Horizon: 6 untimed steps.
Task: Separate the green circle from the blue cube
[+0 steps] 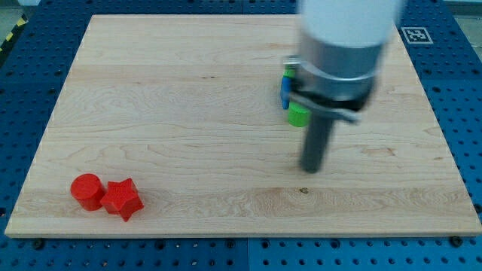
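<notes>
Green circle (298,115) and blue cube (285,91) sat close together on the bench (188,113), right of its middle and toward the view's top, both partly hidden behind the arm's body; whether they touched could not be told. Largest in the view was that pale wooden bench, lying on a blue pegboard (30,113) that framed it on every side. Next in size came the arm (343,45), blurred, white above and dark grey lower down, coming in from the view's top. From it the dark rod ran down to my tip (311,168), which stood on bare wood below the green circle and slightly to its right, near but apart from it. No hand was fitted, so nothing was clenched or grasped. A second green piece (291,72) showed just above the blue cube, its shape unclear. Far off at the view's lower left, a red cylinder (86,190) and a red star (123,199) rested touching each other.
</notes>
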Available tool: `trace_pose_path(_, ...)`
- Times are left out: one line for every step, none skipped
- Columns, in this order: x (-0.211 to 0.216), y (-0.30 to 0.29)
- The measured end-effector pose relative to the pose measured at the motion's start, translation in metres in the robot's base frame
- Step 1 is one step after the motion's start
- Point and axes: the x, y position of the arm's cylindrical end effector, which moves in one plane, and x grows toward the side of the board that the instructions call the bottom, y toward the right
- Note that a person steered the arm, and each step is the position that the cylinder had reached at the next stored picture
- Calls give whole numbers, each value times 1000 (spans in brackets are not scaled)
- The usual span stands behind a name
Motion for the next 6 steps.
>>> trace_pose_path(-38, 89)
trace_pose_path(-97, 110)
trace_pose_path(-114, 65)
trace_pose_path(-105, 10)
trace_pose_path(-83, -46)
trace_pose_path(-72, -103)
